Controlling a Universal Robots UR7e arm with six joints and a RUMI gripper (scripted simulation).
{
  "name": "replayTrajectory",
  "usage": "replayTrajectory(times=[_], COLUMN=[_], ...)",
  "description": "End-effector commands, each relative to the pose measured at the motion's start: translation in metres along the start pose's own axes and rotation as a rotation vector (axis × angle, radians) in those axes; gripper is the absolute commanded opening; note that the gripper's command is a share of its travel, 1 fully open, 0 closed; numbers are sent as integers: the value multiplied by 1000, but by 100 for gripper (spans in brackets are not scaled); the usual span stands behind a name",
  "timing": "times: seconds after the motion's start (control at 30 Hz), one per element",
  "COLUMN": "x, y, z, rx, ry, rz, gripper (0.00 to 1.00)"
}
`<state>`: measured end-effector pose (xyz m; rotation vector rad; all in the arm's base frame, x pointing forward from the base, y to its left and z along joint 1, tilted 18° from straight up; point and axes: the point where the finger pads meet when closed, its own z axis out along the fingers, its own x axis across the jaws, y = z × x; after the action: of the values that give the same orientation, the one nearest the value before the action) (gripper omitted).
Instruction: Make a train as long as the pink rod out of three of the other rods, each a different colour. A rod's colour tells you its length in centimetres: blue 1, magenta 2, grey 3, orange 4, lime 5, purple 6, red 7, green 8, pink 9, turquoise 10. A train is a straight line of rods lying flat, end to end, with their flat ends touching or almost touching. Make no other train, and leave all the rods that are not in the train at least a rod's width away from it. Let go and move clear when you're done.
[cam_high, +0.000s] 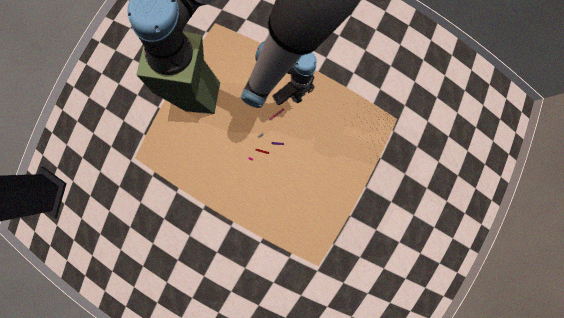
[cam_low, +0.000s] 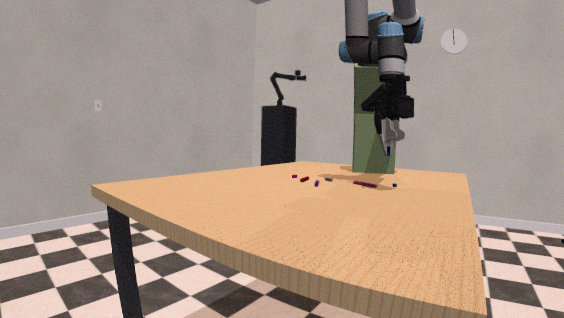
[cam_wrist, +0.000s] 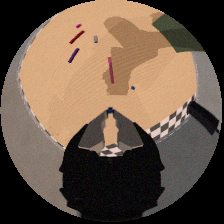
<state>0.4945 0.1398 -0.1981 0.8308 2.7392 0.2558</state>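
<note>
My gripper is shut on a small blue rod, held well above the table. A second blue rod lies on the table near the pink rod; the arm hides it in the top view. The pink rod lies in the arm's shadow. Apart from it lie a grey rod, a purple rod, a red rod and a magenta rod. No rods touch.
The wooden table bears the rods. The green pedestal of the arm stands at the table's edge. A black stand with a small arm is beyond the table.
</note>
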Motion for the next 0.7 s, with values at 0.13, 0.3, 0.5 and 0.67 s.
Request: replayTrajectory(times=[0.13,0.3,0.5,0.67], x=[3,3,4,5], y=[-2,-3,-3,-3], z=[-1,-1,-1,-1], rx=[3,4,3,3], ry=[-2,-2,-2,-2], rz=[225,346,481,571], gripper=[0,0,0,0])
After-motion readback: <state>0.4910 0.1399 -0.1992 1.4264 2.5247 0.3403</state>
